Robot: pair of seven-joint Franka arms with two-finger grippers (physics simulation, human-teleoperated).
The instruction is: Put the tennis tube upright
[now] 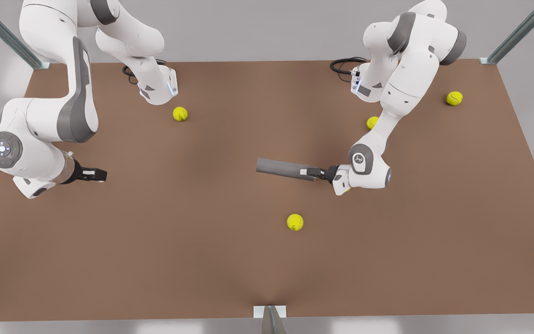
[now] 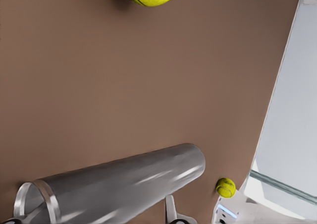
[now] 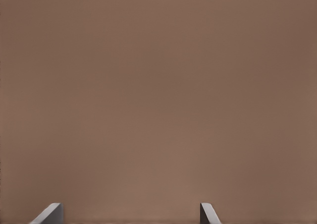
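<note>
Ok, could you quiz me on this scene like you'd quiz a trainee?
1. True or false: the tennis tube stands upright.
2. Which tool is at the tube's end? A) left tool B) right tool
3. Fill in: the right tool's fingers are ____ above the bare table.
Key: 1 false, it lies roughly level; 2 A; 3 open.
</note>
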